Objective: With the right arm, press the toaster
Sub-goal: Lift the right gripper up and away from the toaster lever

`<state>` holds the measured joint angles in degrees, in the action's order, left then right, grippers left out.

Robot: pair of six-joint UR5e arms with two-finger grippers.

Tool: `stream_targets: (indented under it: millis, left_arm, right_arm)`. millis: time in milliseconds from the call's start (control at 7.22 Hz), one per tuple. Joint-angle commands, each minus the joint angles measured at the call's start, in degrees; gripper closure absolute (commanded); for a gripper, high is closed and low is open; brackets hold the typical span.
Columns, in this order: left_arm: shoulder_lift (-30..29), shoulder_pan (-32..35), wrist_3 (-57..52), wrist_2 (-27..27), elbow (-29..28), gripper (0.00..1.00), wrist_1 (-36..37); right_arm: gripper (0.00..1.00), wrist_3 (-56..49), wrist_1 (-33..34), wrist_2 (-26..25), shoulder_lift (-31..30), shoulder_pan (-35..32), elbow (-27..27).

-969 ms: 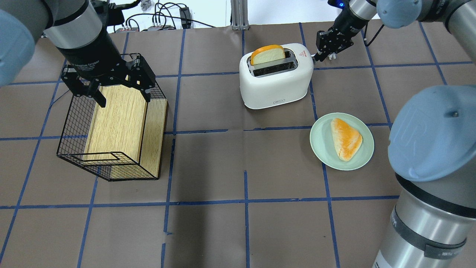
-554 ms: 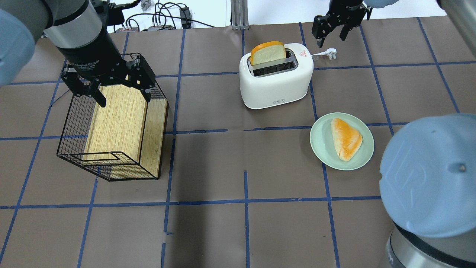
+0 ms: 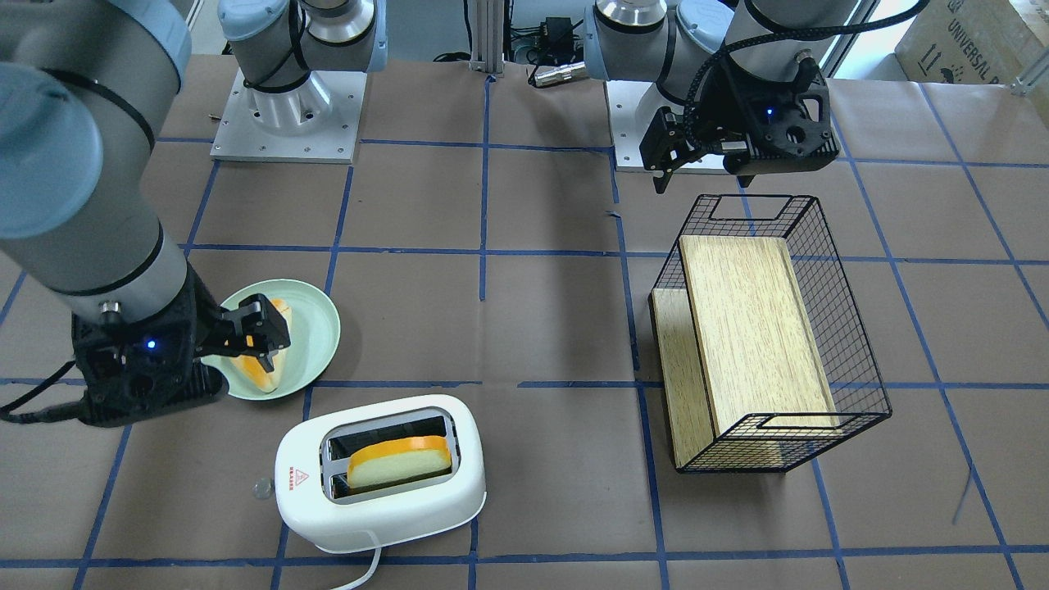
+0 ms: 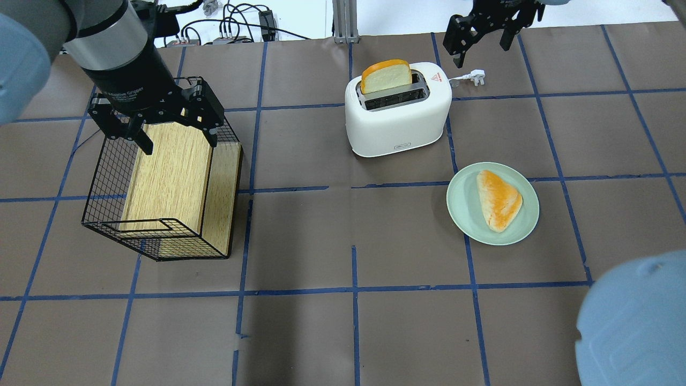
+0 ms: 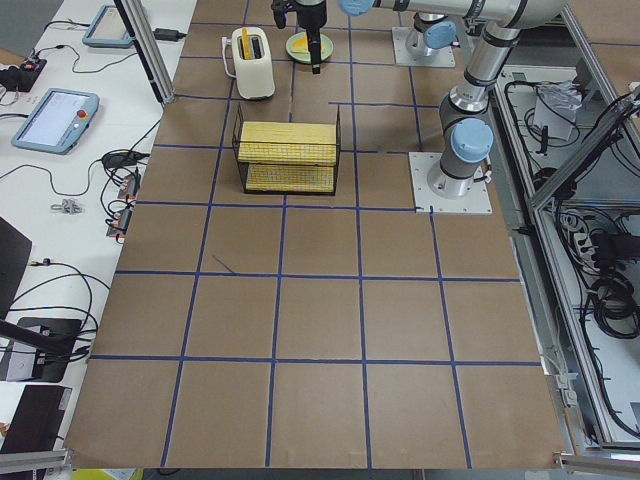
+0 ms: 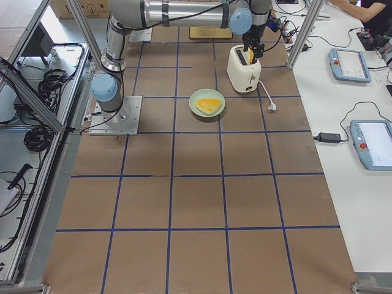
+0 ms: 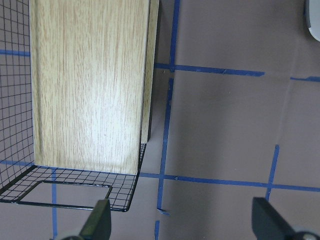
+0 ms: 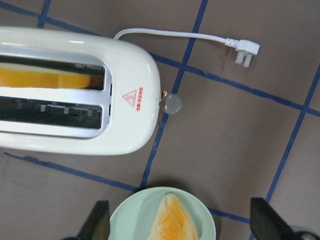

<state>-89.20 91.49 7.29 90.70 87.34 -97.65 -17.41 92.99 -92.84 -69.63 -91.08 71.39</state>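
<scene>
Below and just ahead of my wide-open right hand (image 8: pixel 181 217), the toaster (image 8: pixel 127 125) lies crosswise, lever knob (image 8: pixel 173 103) nearest me.

right gripper (image 4: pixel 481 53) lifted up and away from toaster (image 4: pixel 396 123) end

From overhead, the basket (image 4: pixel 107 182) lies left of the toaster (image 4: pixel 396 128), the plate (image 4: pixel 463 209) before its right end.
</scene>
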Motion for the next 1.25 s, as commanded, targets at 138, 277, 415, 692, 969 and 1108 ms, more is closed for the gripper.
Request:
stream_targets:
  millis: [138, 277, 415, 692, 969, 1108]
  left_arm:
    - [0.00, 0.00, 0.00, 0.00, 0.02, 0.00, 0.00]
    - [0.00, 0.00, 0.00, 0.00, -0.07, 0.00, 0.00]
    - [0.00, 0.00, 0.00, 0.00, 0.02, 0.00, 0.00]
    - [0.00, 0.00, 0.00, 0.00, 0.02, 0.00, 0.00]
    - [0.00, 0.00, 0.00, 0.00, 0.02, 0.00, 0.00]
    - [0.00, 0.00, 0.00, 0.00, -0.07, 0.00, 0.00]
  right_arm:
    - [0.00, 0.36, -0.36, -0.58, -14.18, 1.24, 13.39]
    - [0.00, 0.28, -0.36, -0.50, -17.70, 1.25, 15.86]
    - [0.00, 0.10, -0.27, -0.59, -19.13, 1.25, 16.93]
    - [0.00, -0.08, -0.18, -0.59, -19.14, 1.34, 16.32]
    - [0.00, -0.34, -0.36, -0.50, -19.23, 2.56, 16.59]
    - [0.00, -0.25, -0.27, -0.24, -19.23, 2.48, 16.67]
